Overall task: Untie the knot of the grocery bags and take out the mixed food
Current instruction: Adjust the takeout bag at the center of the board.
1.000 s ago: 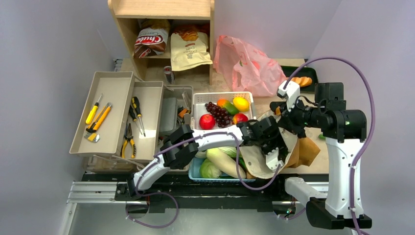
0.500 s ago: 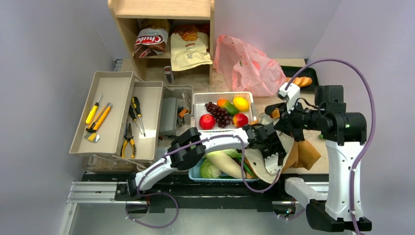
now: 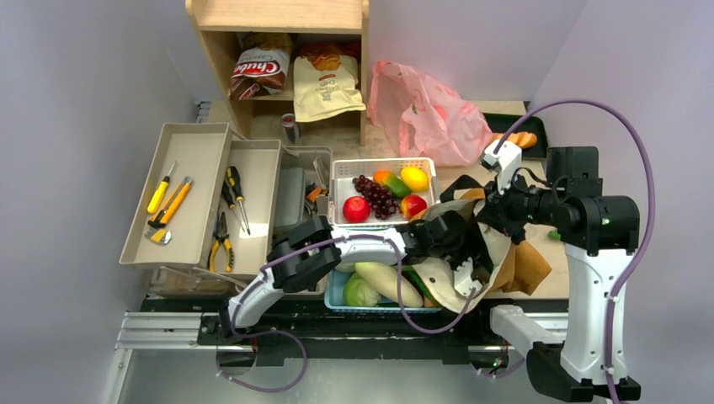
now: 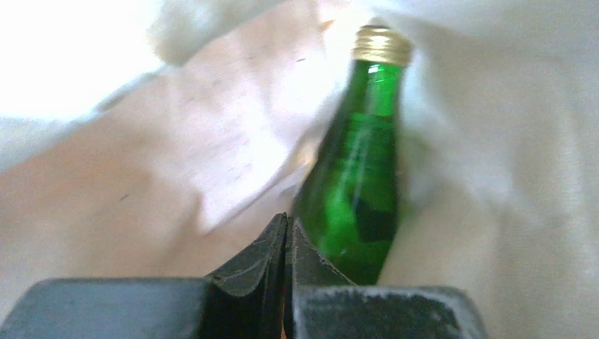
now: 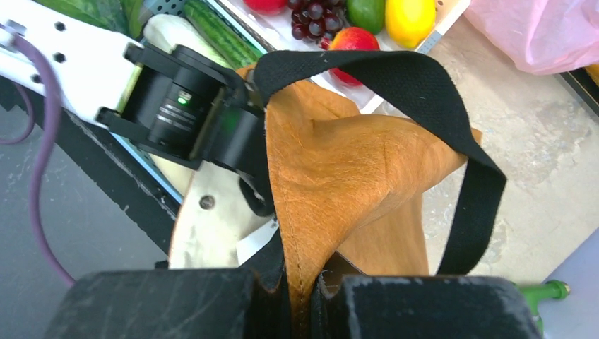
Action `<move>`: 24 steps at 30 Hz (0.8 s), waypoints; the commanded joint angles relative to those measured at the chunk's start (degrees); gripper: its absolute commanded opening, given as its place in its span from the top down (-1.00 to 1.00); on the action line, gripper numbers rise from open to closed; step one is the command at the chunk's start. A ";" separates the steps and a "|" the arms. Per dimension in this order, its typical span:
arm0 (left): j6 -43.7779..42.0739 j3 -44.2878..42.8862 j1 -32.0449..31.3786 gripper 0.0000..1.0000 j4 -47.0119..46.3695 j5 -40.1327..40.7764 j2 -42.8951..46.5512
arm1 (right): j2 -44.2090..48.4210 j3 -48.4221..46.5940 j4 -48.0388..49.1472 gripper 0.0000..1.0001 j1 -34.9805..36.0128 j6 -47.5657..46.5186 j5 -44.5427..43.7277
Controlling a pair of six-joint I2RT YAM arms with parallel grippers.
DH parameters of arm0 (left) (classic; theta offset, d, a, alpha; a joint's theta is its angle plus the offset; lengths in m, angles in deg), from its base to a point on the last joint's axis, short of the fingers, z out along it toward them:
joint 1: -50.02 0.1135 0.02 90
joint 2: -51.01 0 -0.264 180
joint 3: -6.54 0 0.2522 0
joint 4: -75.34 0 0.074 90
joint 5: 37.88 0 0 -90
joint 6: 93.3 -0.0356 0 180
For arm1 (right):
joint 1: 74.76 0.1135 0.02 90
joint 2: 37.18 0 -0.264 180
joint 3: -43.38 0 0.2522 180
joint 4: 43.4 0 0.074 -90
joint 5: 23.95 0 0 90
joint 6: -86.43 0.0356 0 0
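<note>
Inside the brown bag (image 5: 339,162), the left gripper (image 4: 286,224), jaws pressed together, must open for the green bottle (image 4: 357,169); the right gripper (image 5: 300,286) pinches the bag's rim.

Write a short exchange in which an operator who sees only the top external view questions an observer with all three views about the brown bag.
Operator: My view shows an arm reaching into the brown bag. What is in there?
Observer: A green bottle with a gold cap, its neck pointing away from the fingers.
Operator: Does the left gripper hold it?
Observer: No. Its fingers are closed against each other with nothing between them, beside the bottle's lower body.
</note>
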 commanded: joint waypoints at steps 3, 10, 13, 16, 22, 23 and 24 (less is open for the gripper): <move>8.14 11.58 2.61 1.00 -20.35 -2.13 10.28 | 1.61 -4.43 5.44 1.00 0.72 -1.10 -1.65; 16.63 19.73 4.71 1.00 -30.47 -3.19 15.85 | 3.50 -0.63 6.33 1.00 0.72 -5.31 -9.09; 19.37 22.18 5.25 1.00 -33.86 -4.19 17.51 | 4.28 1.46 6.85 1.00 0.72 -5.86 -10.76; 21.65 25.32 5.72 1.00 -34.18 -7.07 21.67 | 4.17 3.00 8.86 1.00 0.73 -5.48 -13.48; 44.74 21.57 7.22 -0.11 -7.70 -13.02 37.47 | 1.18 2.65 13.06 1.00 0.74 -2.18 -16.32; 48.97 20.18 7.96 -0.28 -2.57 -14.91 39.61 | 0.93 3.24 13.96 1.00 0.73 -1.99 -17.29; 52.29 19.27 8.24 -0.40 1.63 -16.06 41.68 | 0.67 3.90 14.64 1.00 0.75 -1.93 -18.09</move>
